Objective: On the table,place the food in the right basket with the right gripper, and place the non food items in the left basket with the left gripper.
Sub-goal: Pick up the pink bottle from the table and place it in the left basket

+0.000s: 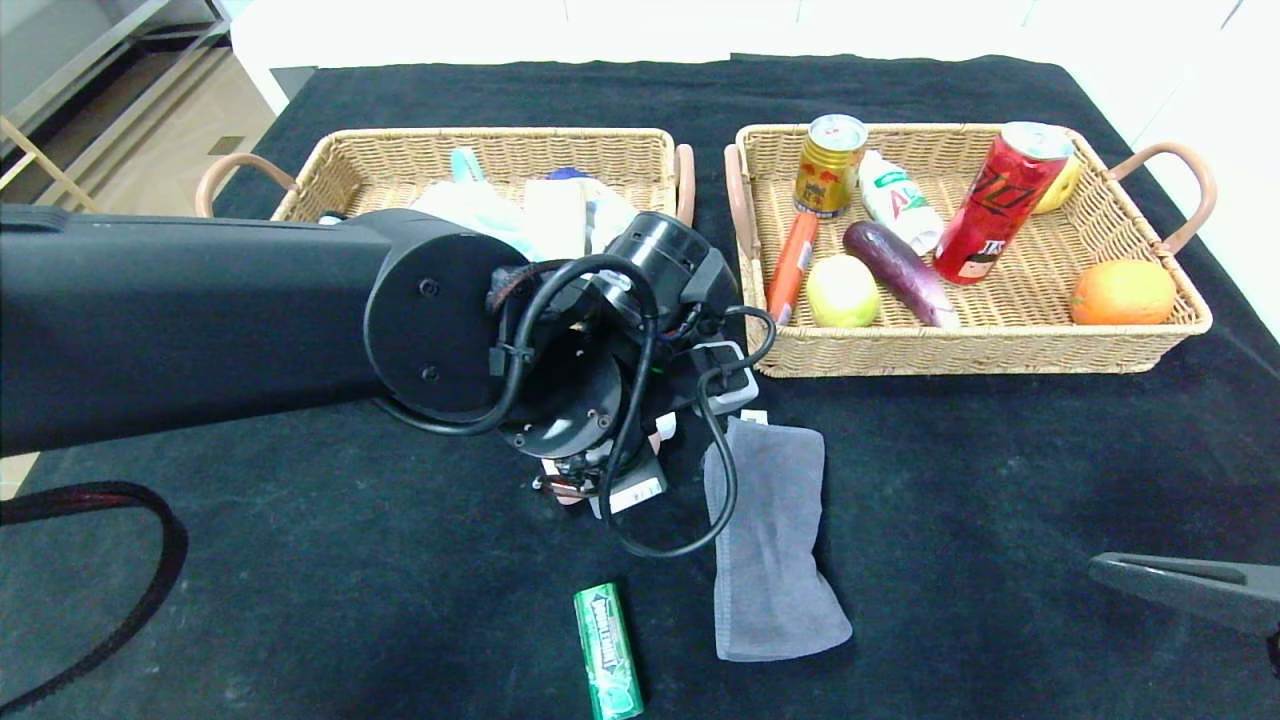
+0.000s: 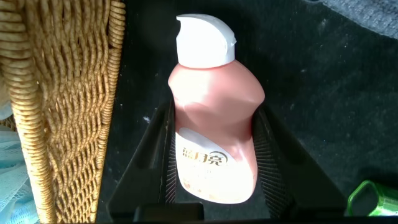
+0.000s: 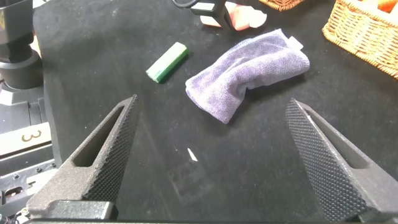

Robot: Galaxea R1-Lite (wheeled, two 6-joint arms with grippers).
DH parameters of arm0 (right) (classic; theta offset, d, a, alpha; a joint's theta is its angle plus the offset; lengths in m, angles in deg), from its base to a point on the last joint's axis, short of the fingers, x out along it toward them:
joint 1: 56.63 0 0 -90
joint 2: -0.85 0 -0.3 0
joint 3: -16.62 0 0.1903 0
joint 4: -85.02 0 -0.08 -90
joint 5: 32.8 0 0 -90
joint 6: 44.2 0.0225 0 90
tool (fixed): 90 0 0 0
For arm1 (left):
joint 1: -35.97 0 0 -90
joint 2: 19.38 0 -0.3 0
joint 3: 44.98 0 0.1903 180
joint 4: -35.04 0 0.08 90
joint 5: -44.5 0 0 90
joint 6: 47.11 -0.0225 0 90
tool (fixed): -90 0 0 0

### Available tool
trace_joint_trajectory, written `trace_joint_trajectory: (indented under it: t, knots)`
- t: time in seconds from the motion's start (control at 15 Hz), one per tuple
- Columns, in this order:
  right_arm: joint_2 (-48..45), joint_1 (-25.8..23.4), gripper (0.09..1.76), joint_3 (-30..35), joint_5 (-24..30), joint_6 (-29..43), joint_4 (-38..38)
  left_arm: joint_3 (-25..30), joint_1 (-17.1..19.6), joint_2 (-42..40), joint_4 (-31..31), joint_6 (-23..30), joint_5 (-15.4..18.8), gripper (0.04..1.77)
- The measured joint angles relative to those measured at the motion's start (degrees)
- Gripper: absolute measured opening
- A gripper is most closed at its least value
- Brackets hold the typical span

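Between my left gripper's [image 2: 214, 155] jaws lies the pink bottle [image 2: 214, 134], white cap outward, both fingers pressed to its sides beside the left basket [image 2: 59, 106]; its label's characters are readable. My right gripper [image 3: 211, 162] hangs released over the tabletop [image 1: 1000, 470] near the grey towel [image 1: 770, 540] and green gum pack [image 1: 608, 650].

Free room and obstacles, table [image 1: 1000, 470]: open black cloth across the near right, around the parked right gripper [image 3: 214, 162], jaws wide. Centre front obstructed by grey towel [image 1: 768, 540] lying lengthwise, green gum pack [image 1: 608, 650] just beside it. Left gripper [image 2: 214, 155] low on the cloth, fingers flanking pink bottle [image 2: 214, 137]; left basket [image 2: 68, 93] wall close alongside, narrow gap only. Left arm [image 1: 200, 310] overhangs left basket's near rim. Right basket [image 1: 1000, 350] crowded, bare floor near the orange fruit [image 1: 1122, 292]
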Motion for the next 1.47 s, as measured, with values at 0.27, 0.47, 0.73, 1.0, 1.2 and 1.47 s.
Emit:
trace_joint_trajectory:
  t: [0.27,0.47,0.73,1.0,1.2,1.47]
  knots:
    - [0.0,0.0,1.71,0.0,0.0,0.0,0.0,-0.8,-0.2,0.0,0.0,0.0,0.0,0.8]
    - [0.0,0.0,1.71,0.1,0.0,0.0,0.1,-1.1,-0.8,-1.5,-0.6,-0.1,0.0,0.8]
    - [0.1,0.0,1.71,0.1,0.0,0.0,0.1,-0.3,-2.6,-5.7,-2.0,0.0,-0.6,0.8]
    - [0.1,0.0,1.71,0.1,0.0,0.0,0.1,-0.9,-5.4,-9.8,-2.5,1.0,-7.1,0.8]
    - [0.1,0.0,1.71,0.1,0.0,0.0,0.0,-3.1,-5.6,-11.4,-2.5,5.3,-8.6,0.8]
    - [0.1,0.0,1.71,0.2,0.0,0.0,0.3,-6.8,-2.3,-11.5,2.1,9.8,-10.4,0.8]
